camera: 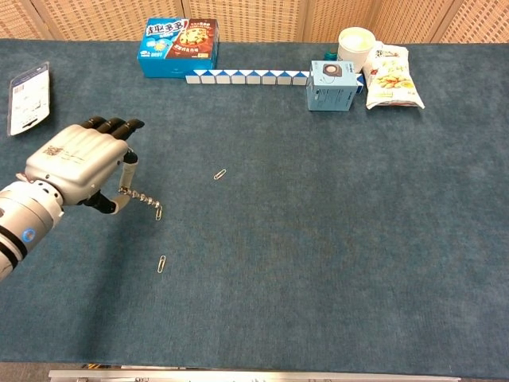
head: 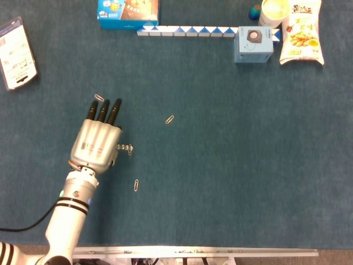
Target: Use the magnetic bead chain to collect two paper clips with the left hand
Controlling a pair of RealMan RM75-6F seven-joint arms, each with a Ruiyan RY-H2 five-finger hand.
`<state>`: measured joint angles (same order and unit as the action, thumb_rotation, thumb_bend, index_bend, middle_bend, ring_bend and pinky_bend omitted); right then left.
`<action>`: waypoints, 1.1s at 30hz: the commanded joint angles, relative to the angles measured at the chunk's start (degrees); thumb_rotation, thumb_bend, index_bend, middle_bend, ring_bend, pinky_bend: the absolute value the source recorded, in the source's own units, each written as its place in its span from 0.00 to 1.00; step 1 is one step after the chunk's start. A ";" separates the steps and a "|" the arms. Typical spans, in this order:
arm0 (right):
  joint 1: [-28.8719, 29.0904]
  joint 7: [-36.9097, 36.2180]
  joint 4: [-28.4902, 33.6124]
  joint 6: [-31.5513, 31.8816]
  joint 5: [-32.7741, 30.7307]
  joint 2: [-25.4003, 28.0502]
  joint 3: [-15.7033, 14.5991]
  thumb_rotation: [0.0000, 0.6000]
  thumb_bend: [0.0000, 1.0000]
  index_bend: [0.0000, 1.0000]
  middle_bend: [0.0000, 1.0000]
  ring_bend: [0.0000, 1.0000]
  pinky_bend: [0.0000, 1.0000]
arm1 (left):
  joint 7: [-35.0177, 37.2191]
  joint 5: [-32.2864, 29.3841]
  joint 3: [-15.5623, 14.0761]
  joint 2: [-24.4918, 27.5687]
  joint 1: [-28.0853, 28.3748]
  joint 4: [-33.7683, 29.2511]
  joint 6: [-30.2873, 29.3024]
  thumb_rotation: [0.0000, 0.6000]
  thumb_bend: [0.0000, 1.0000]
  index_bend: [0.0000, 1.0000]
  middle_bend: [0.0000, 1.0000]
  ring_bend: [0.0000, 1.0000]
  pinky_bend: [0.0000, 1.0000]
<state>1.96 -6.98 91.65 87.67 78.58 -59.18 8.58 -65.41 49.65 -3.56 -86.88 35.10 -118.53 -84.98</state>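
**The Bead Chain Touched a Paper Clip**

The left hand [camera: 79,163] pinched the magnetic bead chain [camera: 145,199] between thumb and a finger, while its dark fingertips [head: 105,110] pointed toward 12 o'clock in the head view. The chain stuck out of the hand toward 3 o'clock. Its far end met one paper clip [camera: 159,212]. It was hard to tell if that clip was stuck to the beads or just lay under them.

A second paper clip [head: 135,185] lay on the blue table [head: 231,165] at about 5 o'clock from the hand, a little apart. A third paper clip [head: 169,119] lay at 2 o'clock from the hand, farther off. A fourth paper clip [head: 99,97] sat just past the fingertips at 12 o'clock. In the chest view the hand hid it.

The right hand did not show in either view.

At the far edge of the table stood a blue cookie box [camera: 178,47], a row of blue and white blocks [camera: 246,77], a small blue box [camera: 332,85], a white cup [camera: 355,44] and a snack bag [camera: 391,76]. What was inside the cup could not be made out. A flat card pack [head: 16,52] lay at the left edge.
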 commanded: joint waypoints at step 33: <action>-1.48 -3.23 -0.60 0.90 -0.99 0.91 1.31 1.00 0.00 0.39 0.42 0.39 0.70 | -0.83 -2.38 0.58 -3.34 -0.06 4.44 2.56 1.00 0.34 0.61 0.03 0.00 0.07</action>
<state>0.48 -10.21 91.05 88.58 77.60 -58.28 9.89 -66.25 47.25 -2.99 -90.22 35.05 -114.09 -82.42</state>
